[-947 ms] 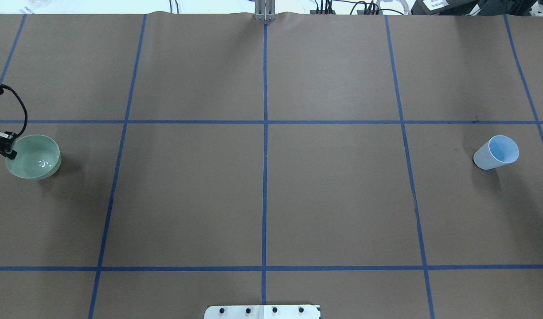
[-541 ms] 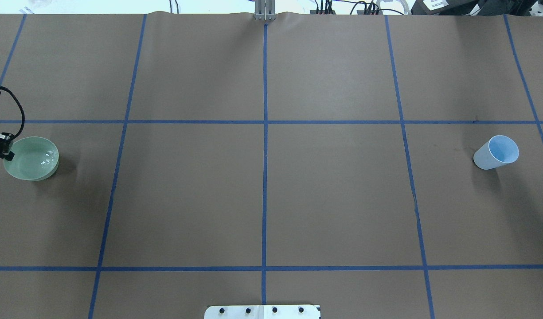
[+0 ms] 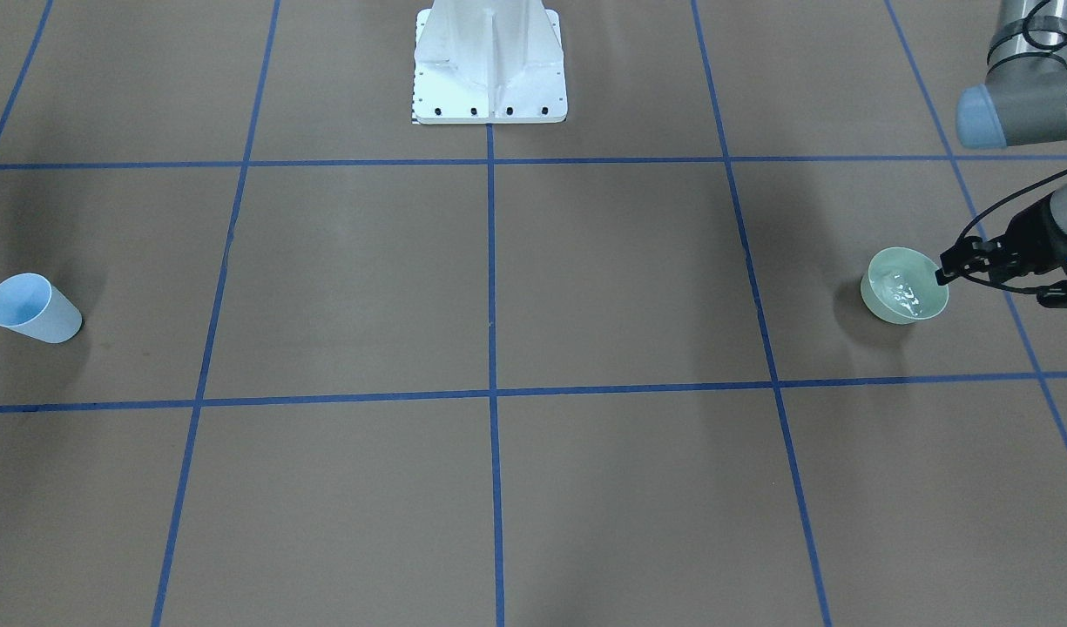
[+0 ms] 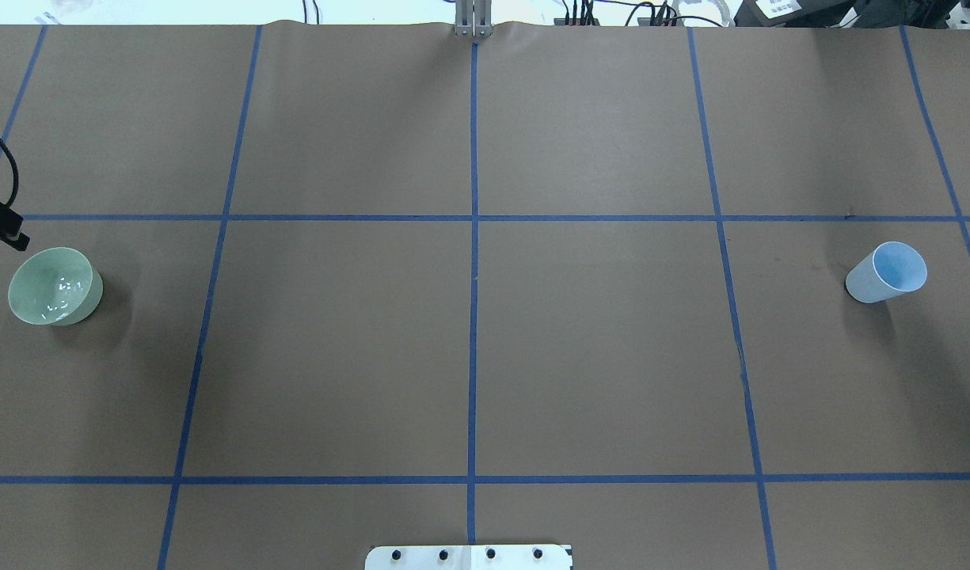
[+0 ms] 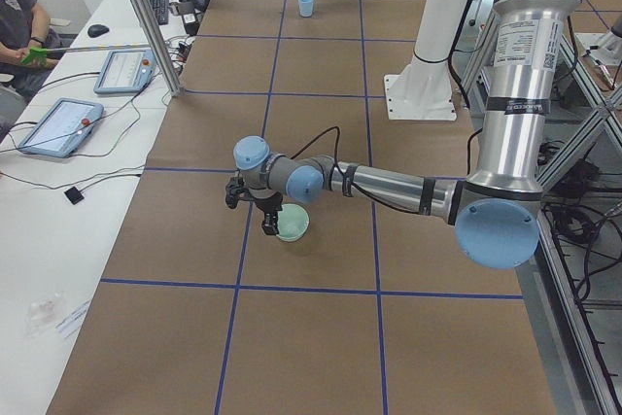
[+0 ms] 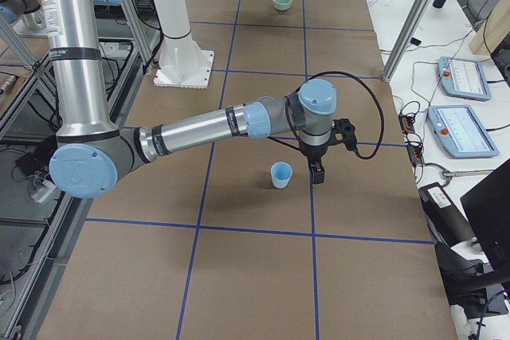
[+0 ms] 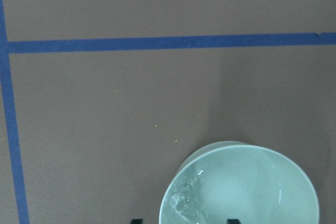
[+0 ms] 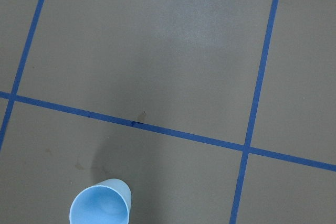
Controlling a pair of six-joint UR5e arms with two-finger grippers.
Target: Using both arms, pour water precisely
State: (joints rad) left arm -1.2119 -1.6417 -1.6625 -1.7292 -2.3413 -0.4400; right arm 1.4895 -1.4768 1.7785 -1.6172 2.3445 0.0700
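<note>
A pale green bowl [image 4: 55, 286] stands at the table's left end, and the water [image 7: 185, 196] in it shows as a rippled glossy sheen. My left gripper [image 7: 185, 221] hovers just off the bowl's rim, open, its two fingertips [image 7: 136, 221] wide apart and holding nothing. From the front it shows as my left gripper [image 3: 942, 274] beside the bowl [image 3: 904, 298]. A light blue cup [image 4: 887, 272] stands upright at the right end. My right gripper [image 6: 317, 173] hangs close beside the cup [image 6: 280, 174]; I cannot tell whether it is open or shut.
Brown paper with a blue tape grid [image 4: 473, 218] covers the table. The white pedestal [image 3: 489, 65] sits at the robot's side, mid-table. Tablets [image 5: 60, 125] and cables lie on a side bench, where a person sits.
My left gripper has risen a little from the bowl's rim. The bowl, tipped half a second ago, has settled level, and its water still ripples.
</note>
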